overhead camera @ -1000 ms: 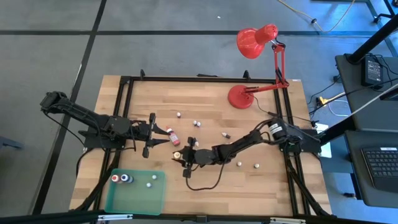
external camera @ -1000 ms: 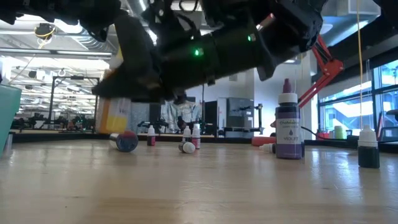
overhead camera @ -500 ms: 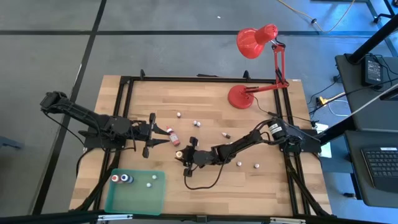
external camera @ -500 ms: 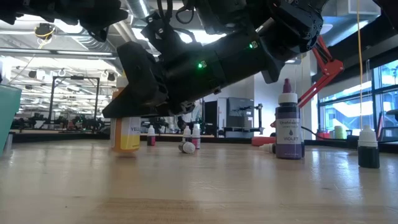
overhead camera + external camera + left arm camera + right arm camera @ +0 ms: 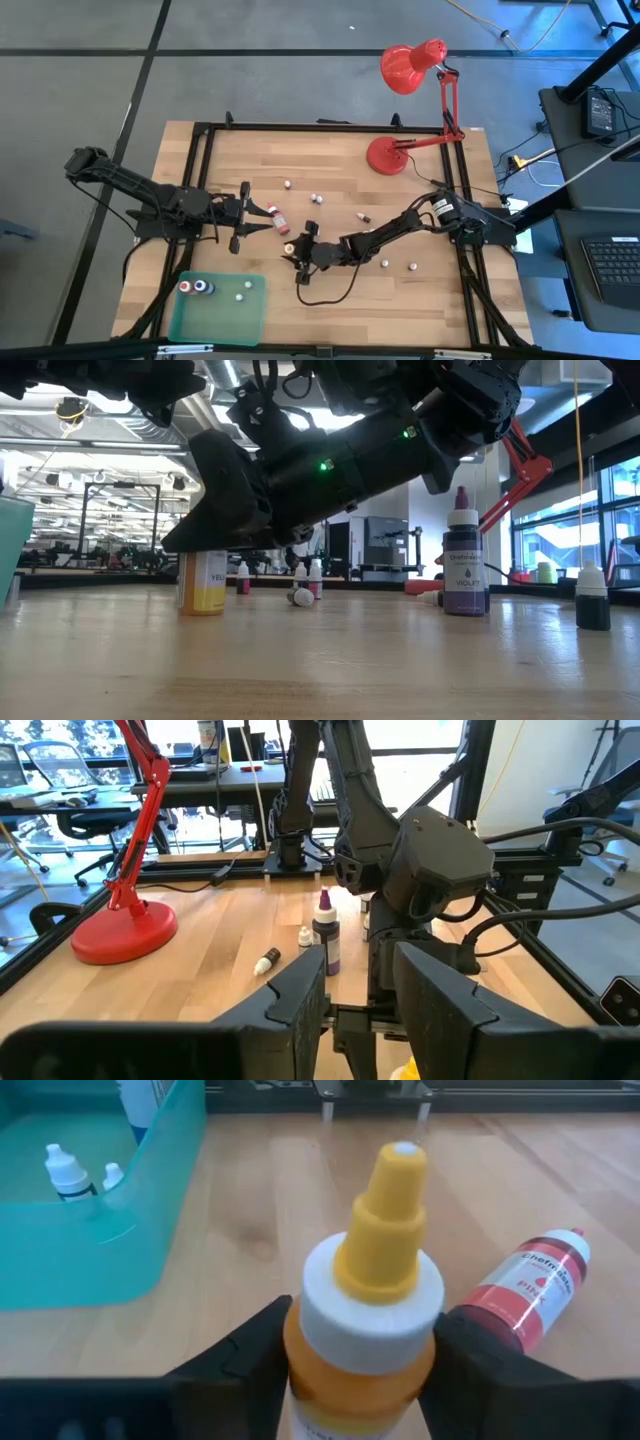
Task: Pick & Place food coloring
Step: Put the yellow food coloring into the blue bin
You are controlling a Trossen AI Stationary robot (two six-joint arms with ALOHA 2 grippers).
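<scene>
- The right gripper (image 5: pixel 291 250) is low over the middle of the table (image 5: pixel 330 300). Its fingers (image 5: pixel 245 1355) sit on both sides of a yellow bottle (image 5: pixel 362 1335).
- The yellow bottle stands up straight on the wood. I cannot tell if the fingers pinch it or have let go.
- A red bottle (image 5: pixel 527 1280) lies on its side just beside it.
- The left gripper (image 5: pixel 247 216) waits near the red bottle. Its fingers are a little apart and hold nothing.
- More small bottles stand in the green tray (image 5: pixel 222 318).
</scene>
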